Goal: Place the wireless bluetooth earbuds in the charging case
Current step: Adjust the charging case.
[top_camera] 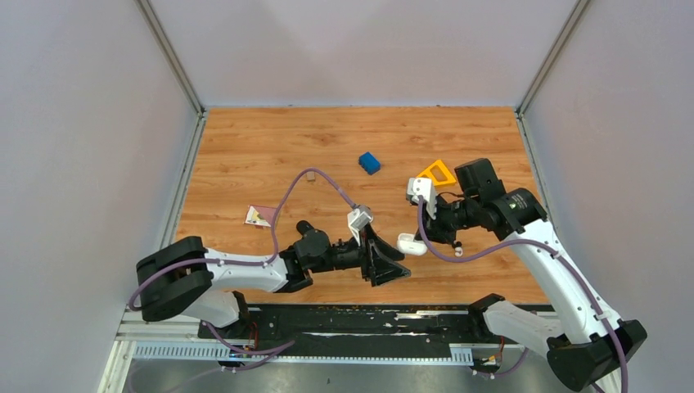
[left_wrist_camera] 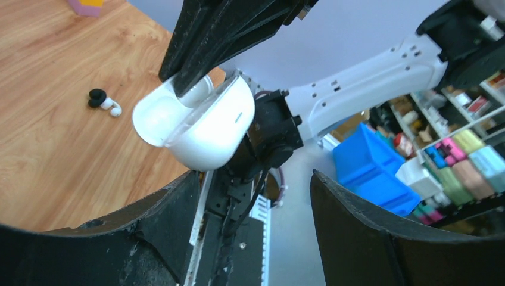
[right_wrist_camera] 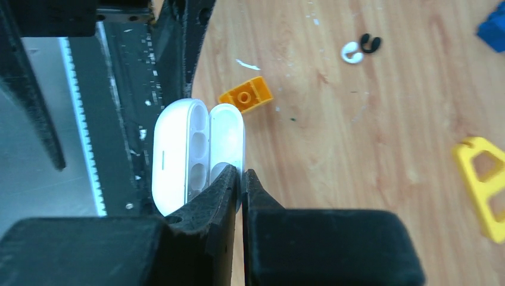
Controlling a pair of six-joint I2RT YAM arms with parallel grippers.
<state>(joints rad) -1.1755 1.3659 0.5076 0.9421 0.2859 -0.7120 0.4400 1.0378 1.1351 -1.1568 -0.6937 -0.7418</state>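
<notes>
Right end effector (right_wrist_camera: 241, 179) pinches the charging case (right_wrist_camera: 178, 152) by its thin open lid, left end effector (left_wrist_camera: 253, 179) spread; that slick, light shell probably wants gripping across its body.

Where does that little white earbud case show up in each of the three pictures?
Top external: the charging case is just below the picture's centre, slightly right.
Left wrist: the charging case is upper centre-left, lid open.
Right wrist: the charging case is left of centre, lid open.
Shared landmark: the right gripper, whose black fingers pinch the lid in every view.
</notes>
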